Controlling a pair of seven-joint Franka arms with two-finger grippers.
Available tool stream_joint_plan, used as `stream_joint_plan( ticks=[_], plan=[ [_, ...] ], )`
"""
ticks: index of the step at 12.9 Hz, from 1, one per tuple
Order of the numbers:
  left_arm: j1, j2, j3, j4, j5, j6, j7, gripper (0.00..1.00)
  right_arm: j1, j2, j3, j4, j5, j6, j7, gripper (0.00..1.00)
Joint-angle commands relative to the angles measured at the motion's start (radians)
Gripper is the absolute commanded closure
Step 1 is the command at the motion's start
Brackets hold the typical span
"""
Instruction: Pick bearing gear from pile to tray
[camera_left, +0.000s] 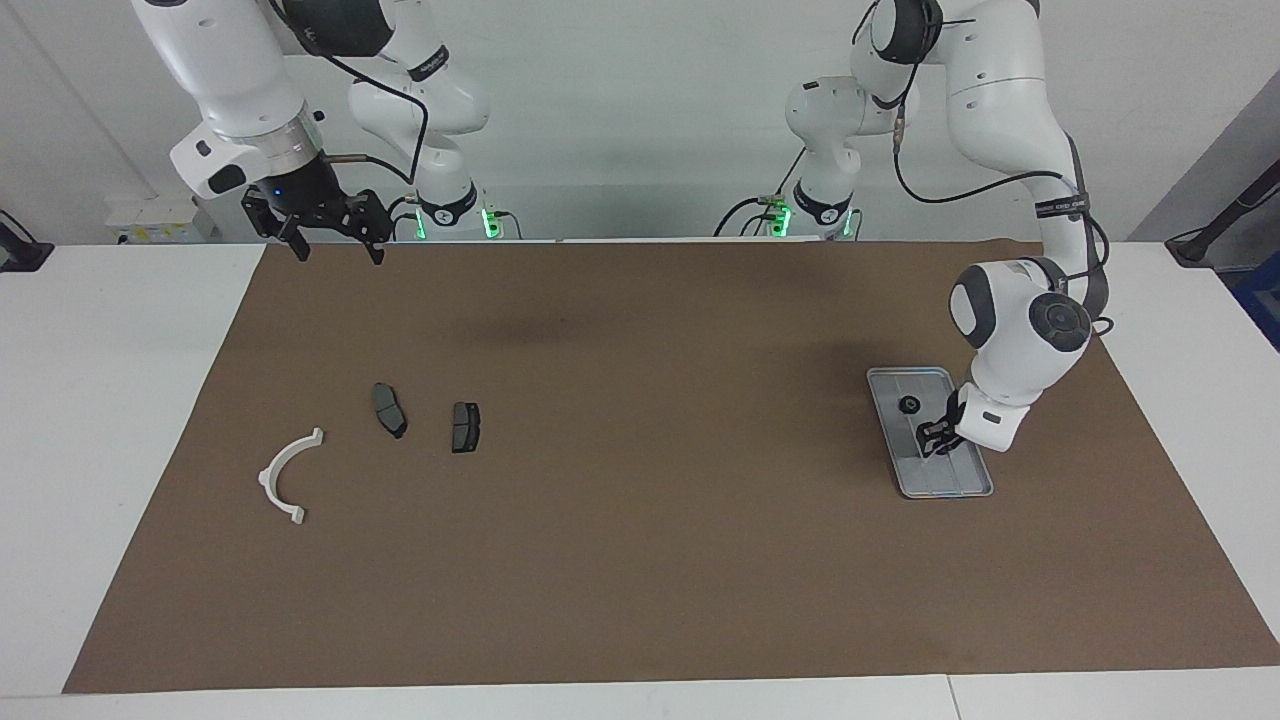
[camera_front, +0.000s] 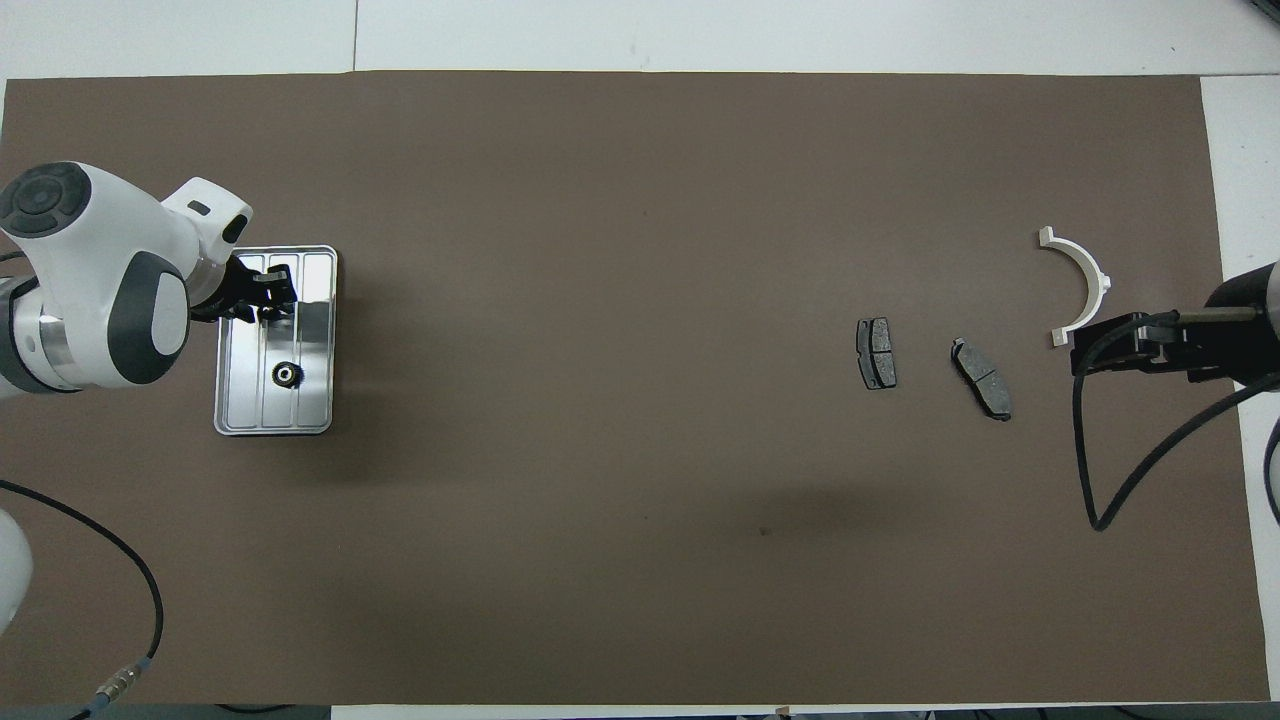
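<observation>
The silver tray (camera_left: 950, 482) lies on the mat at the left arm's end; it also shows in the overhead view (camera_front: 310, 400). One small black round gear (camera_left: 909, 405) lies in it (camera_front: 287, 374). My left gripper (camera_left: 935, 440) is low over the tray's floor (camera_front: 265, 300), beside that gear. The pile at the right arm's end is a white plastic arc (camera_left: 285, 475) (camera_front: 1080, 285) and two dark brake-pad pieces (camera_left: 389, 410) (camera_left: 466, 427). My right gripper (camera_left: 338, 248) hangs open and empty, high over the mat's edge near its base (camera_front: 1100, 345).
A brown mat (camera_left: 640, 560) covers the white table. The two brake-pad pieces also show in the overhead view (camera_front: 876, 353) (camera_front: 981, 378). A black cable (camera_front: 1100, 480) loops down from the right arm.
</observation>
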Motion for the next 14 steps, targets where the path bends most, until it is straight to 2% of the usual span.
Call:
stream_joint_plan(
  ticks=[1,4,5,7,8,9,10,12,14],
  plan=[
    [0.001,-0.013,-0.006,0.070,-0.006,-0.108,0.005,0.48,-0.016,-0.019,0.007,-0.025,0.004,0.028,-0.015,0.02],
    [-0.002,-0.097,-0.008,0.080,-0.006,-0.215,0.005,0.46,-0.016,-0.019,0.007,-0.025,0.004,0.028,-0.015,0.01],
    [-0.002,-0.135,-0.008,0.084,-0.006,-0.266,0.005,0.43,-0.016,-0.019,0.007,-0.025,0.004,0.028,-0.015,0.00],
    [-0.006,-0.203,-0.011,0.084,-0.012,-0.350,0.005,0.30,-0.016,-0.019,0.007,-0.025,0.004,0.027,-0.017,0.00],
    [-0.006,-0.229,-0.013,0.087,-0.030,-0.390,0.005,0.21,-0.016,-0.019,0.007,-0.025,0.004,0.028,-0.017,0.00],
    [-0.006,-0.244,-0.014,0.093,-0.039,-0.432,0.005,0.06,-0.016,-0.019,0.007,-0.025,0.004,0.027,-0.017,0.00],
    [-0.006,-0.254,-0.025,0.110,-0.041,-0.479,0.005,0.00,-0.016,-0.019,0.007,-0.025,0.004,0.027,-0.015,0.00],
    [-0.006,-0.290,-0.039,0.130,-0.041,-0.562,0.005,0.00,-0.016,-0.019,0.007,-0.025,0.004,0.028,-0.017,0.00],
    [-0.006,-0.364,-0.040,0.116,-0.042,-0.599,0.005,0.00,-0.016,-0.019,0.007,-0.025,0.004,0.028,-0.018,0.00]
  ],
)
